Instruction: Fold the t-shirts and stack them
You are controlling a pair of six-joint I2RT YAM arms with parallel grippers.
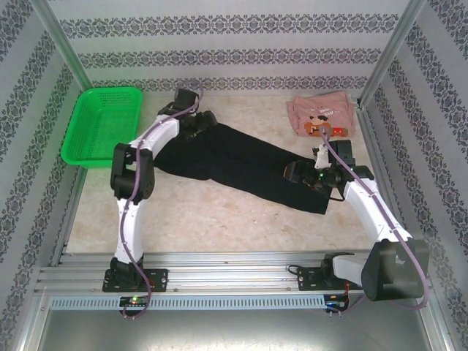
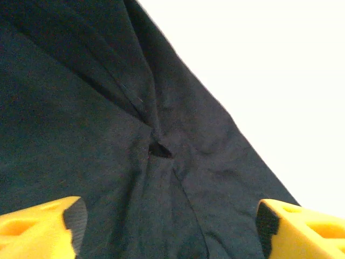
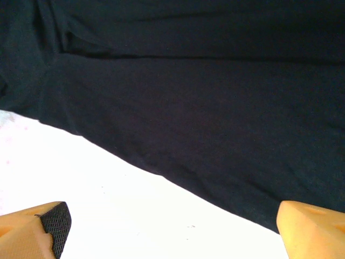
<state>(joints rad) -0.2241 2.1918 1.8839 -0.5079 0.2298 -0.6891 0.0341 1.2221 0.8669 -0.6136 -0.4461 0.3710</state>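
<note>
Principal item: black t-shirt [image 1: 234, 164], large, soft cloth. It is laid in a long diagonal band on the table [image 1: 205, 219], from the far left toward the near right, creased and partly gathered, not yet folded square. Companion item: pink t-shirt [image 1: 322, 117], printed, folded into a flat rectangle at the far right corner, well apart from the black one; no stack is yet made. The left gripper [image 1: 196, 123] is placed over the far-left end of the black shirt; in its wrist view the fingers [image 2: 38, 226] are spread wide above puckered cloth with nothing pinched, so it is entered as released. The right gripper [image 1: 292, 172] is placed at the near-right end, its jaws likewise spread over the shirt's edge and bare table, nothing grasped. Step judged in hand: a regrasp of the black shirt for a fold. This is best done if both ends are taken at the edge, all layers are caught together, and the cloth is lifted evenly so the band is not twisted. Container: green mesh basket [image 1: 80, 159], at the far left; no garment is seen in it.
</note>
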